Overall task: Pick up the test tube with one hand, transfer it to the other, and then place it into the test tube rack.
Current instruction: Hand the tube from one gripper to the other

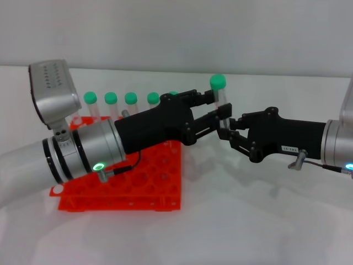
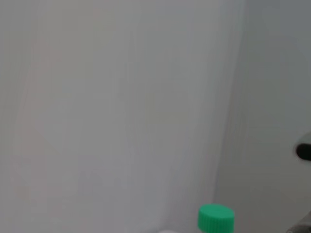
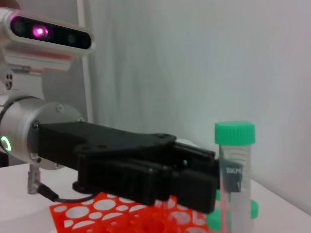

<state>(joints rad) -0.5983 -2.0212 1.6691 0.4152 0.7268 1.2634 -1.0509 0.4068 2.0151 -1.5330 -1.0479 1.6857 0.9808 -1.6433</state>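
Standing upright in mid-air beside the rack [image 1: 138, 182]: test tube [image 1: 219, 94], clamped by right gripper; left gripper closing on its upper end (grip unconfirmed). Step: handover. Next: left secures, right releases.

Glossy orange plastic rack [image 1: 160, 182], clear plastic test tube [image 1: 219, 99], matt black left hand [image 1: 212, 113]

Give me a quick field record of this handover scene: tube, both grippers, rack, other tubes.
test tube: upright, green cap up, held in the air between both grippers
left gripper: closing on the tube
right gripper: shut on the tube's lower part
test tube rack: orange-red, on the table under the left arm
other tubes: green-capped, standing in the rack's far row
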